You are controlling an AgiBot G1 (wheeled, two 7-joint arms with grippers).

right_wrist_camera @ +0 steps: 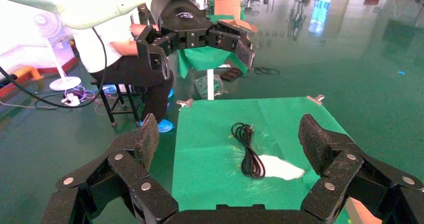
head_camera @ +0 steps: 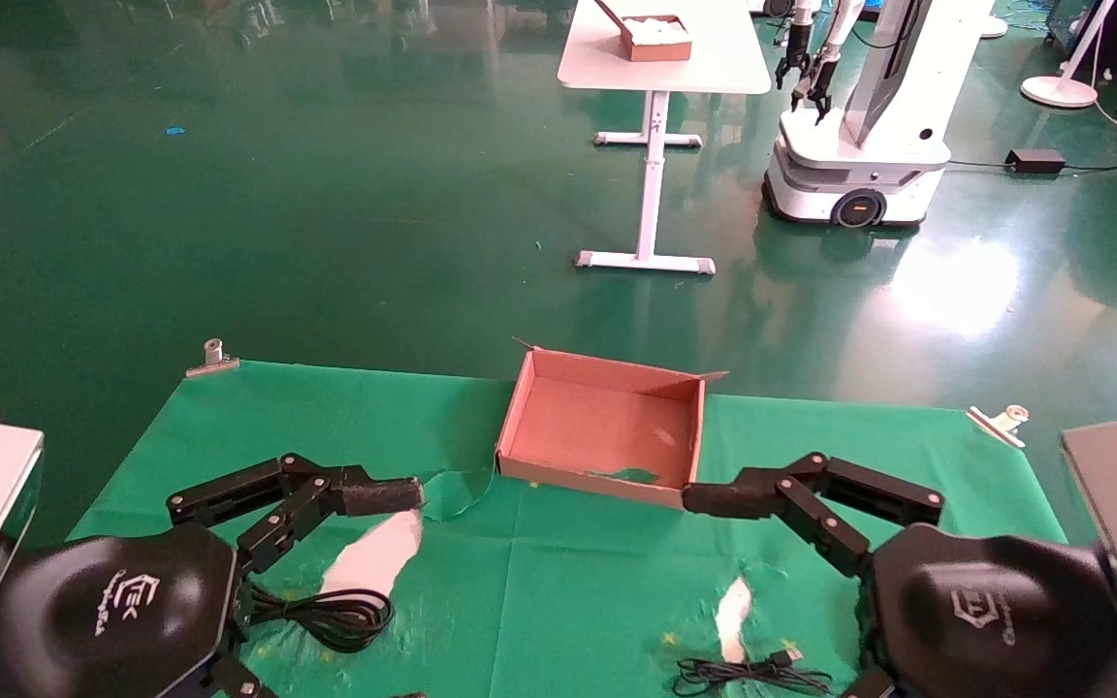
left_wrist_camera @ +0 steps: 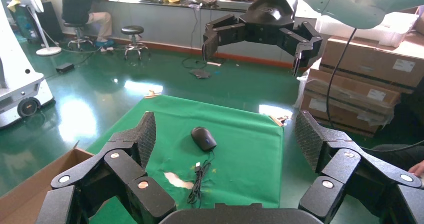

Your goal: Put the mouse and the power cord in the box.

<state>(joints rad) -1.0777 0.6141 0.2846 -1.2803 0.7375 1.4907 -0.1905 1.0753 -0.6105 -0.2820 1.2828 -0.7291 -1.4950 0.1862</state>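
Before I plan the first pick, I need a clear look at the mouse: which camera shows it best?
The left wrist view: the mouse lies whole on the green cloth, its thin cord trailing off, framed by the open left claw. The head view catches only its cord's end at the near table edge. The right wrist view shows the power cord instead.

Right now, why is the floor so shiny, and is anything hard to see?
Head view: bright window glare on the green floor beyond the box. Left wrist view: similar glare patches; the mouse shows clearly. Right wrist view: the power cord is sharp against the cloth.
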